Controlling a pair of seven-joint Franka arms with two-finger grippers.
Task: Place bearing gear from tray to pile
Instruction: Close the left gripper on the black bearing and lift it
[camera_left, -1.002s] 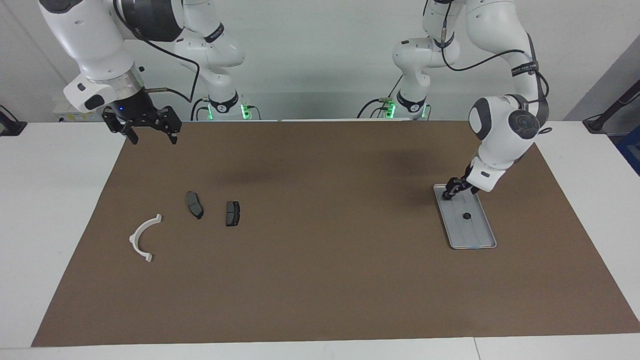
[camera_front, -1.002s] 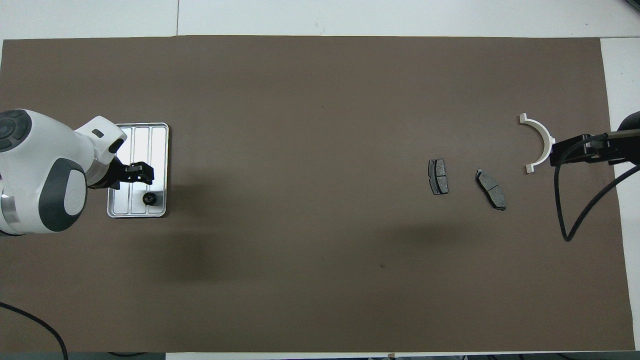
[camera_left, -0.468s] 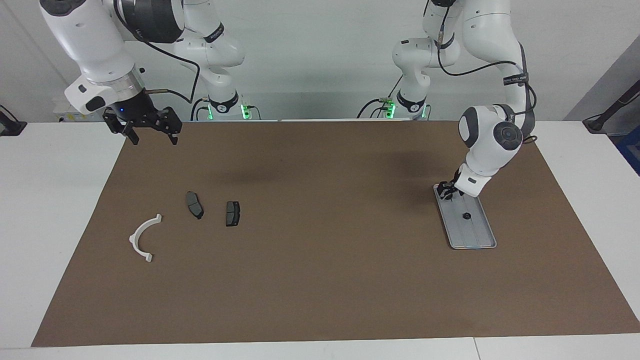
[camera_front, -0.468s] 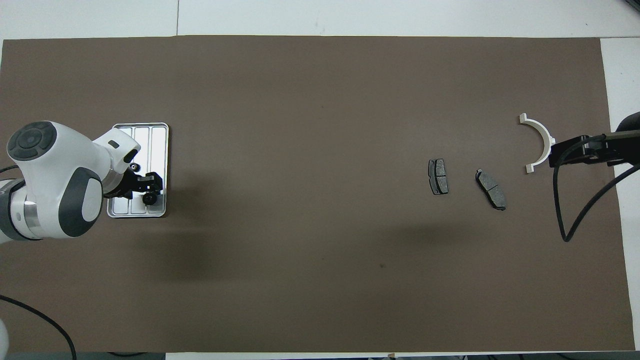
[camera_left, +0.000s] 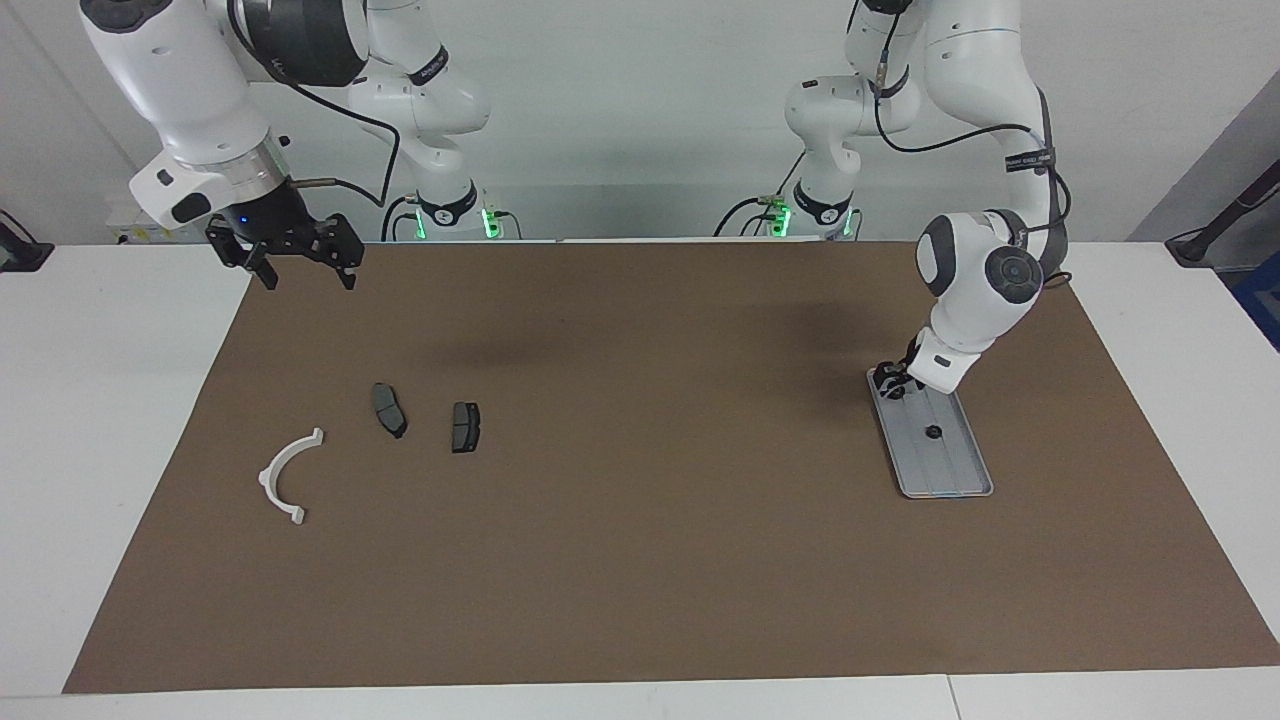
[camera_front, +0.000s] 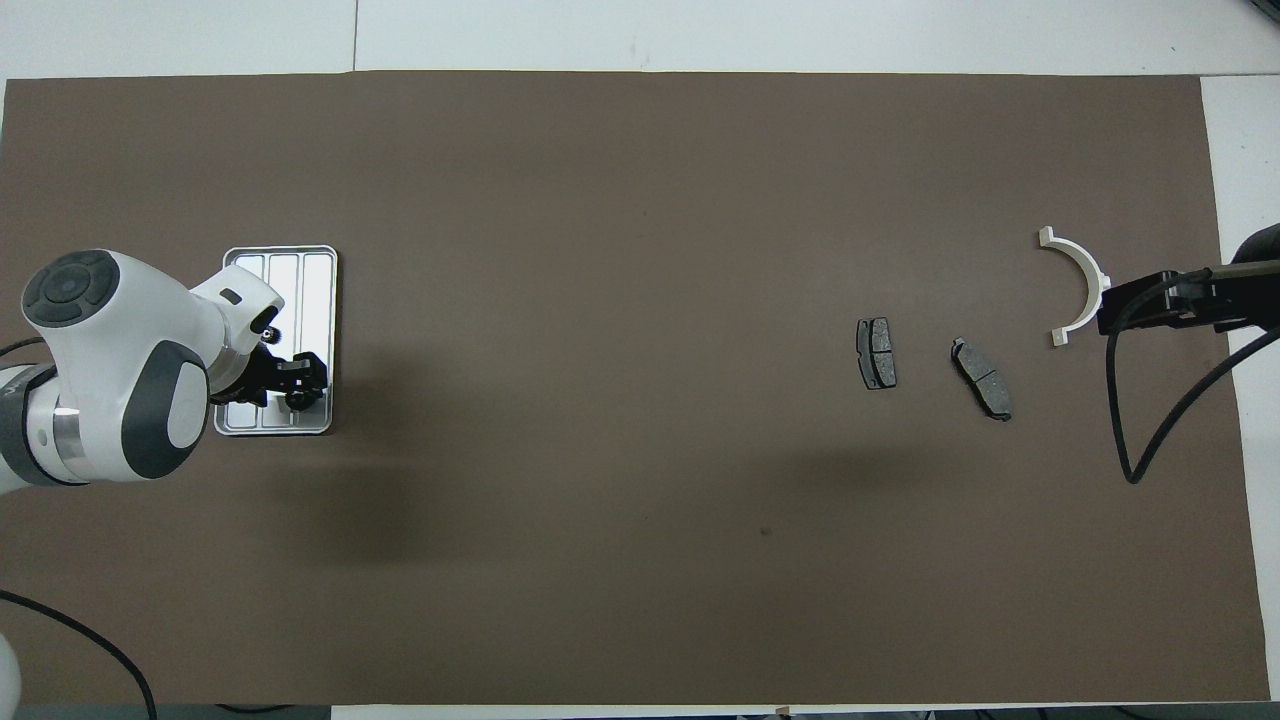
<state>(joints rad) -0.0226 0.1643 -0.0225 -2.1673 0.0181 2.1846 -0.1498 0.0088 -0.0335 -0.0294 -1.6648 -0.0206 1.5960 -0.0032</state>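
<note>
1. The bearing gear (camera_left: 932, 432), a small dark part, lies on the ribbed tray (camera_left: 960, 480) at the right of the facing view, near its upper end. It is not yet picked up.
2. The left gripper (camera_left: 893, 383) hangs over the tray's upper end, over the gear. Its fingers are part open. In the overhead view it seems to cover the gear, which I judge to be real, as the gripper is low.
3. Risk: descending here, the fingers may hit the rim or ribs and shove the tray.
4. Risk: the gear is tiny, so an off-centre pinch may flick it away.
5. The pile, a white bracket (camera_left: 287, 476) and two dark pads (camera_left: 389, 409) (camera_left: 465, 426), lies at centre left, well apart from the tray; a weak grip could drop the gear during that carry.
6. The right gripper (camera_left: 296, 262) waits at upper left, fingers spread and empty.
</note>
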